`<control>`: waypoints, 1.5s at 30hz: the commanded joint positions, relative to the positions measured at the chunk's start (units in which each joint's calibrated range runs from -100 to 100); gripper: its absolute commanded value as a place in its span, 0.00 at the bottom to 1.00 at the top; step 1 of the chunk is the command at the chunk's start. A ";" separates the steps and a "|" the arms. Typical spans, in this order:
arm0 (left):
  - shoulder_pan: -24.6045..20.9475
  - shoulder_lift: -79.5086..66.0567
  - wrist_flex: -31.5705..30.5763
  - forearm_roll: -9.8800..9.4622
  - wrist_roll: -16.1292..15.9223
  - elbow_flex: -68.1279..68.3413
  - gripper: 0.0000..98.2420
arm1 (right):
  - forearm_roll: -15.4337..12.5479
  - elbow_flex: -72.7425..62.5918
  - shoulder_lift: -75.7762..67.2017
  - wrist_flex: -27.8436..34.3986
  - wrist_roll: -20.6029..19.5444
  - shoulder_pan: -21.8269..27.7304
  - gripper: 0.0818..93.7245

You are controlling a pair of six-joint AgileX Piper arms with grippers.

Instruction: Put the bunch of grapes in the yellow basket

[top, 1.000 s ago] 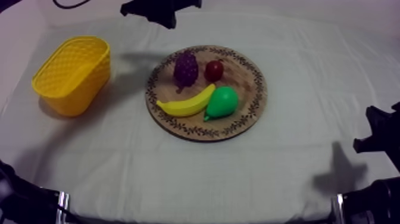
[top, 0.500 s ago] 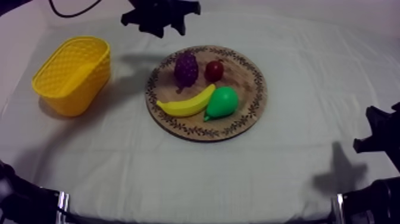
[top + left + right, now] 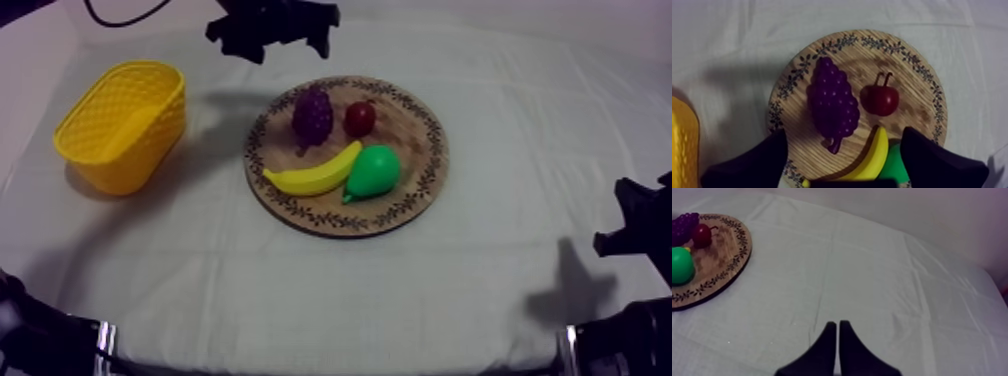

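Left claw [image 3: 845, 132] edged lower, parted — cloth [image 3: 300, 290] creased, grey-white.

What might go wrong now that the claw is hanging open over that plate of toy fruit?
1. The grapes lie close beside the small red fruit and the banana, so the open left claw may knock a neighbour coming down.
2. The bunch is rounded and bumpy; it might slip from the grip.
3. The yellow basket stands apart from the wooden board, so a poor release could hit its rim.
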 commanded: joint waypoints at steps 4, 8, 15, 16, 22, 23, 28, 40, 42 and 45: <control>0.17 1.46 0.00 0.11 0.13 -0.21 0.89 | 0.00 -0.01 0.02 0.04 0.01 -0.02 0.00; 0.23 3.56 -0.21 0.29 0.32 -0.70 0.88 | 0.00 -0.01 0.02 0.04 0.01 -0.02 0.00; 0.34 9.59 -1.11 0.86 -0.10 -3.37 0.88 | 0.00 -0.01 0.02 0.04 0.01 -0.02 0.00; 0.36 10.70 -1.16 0.99 -0.21 -4.04 0.88 | 0.00 -0.01 0.02 0.04 0.01 -0.02 0.00; 0.45 16.26 -1.28 1.66 -0.66 -7.74 0.88 | 0.00 -0.01 0.02 0.04 0.01 -0.02 0.00; 0.49 17.02 -1.33 1.71 -0.67 -8.27 0.88 | 0.00 -0.01 0.02 0.04 0.01 -0.02 0.00; 0.65 20.26 -1.99 1.93 0.02 -9.63 0.88 | 0.00 -0.01 0.02 0.04 0.01 -0.02 0.00; 0.19 23.04 -1.65 1.45 3.11 -9.81 0.84 | 0.00 -0.01 0.02 0.04 0.01 -0.02 0.00; 0.18 23.29 -1.21 1.13 3.58 -10.10 0.83 | 0.00 -0.01 0.02 0.04 0.01 -0.02 0.00; 0.27 24.00 -0.10 0.54 4.18 -11.19 0.81 | 0.00 -0.01 0.02 0.04 0.01 -0.02 0.00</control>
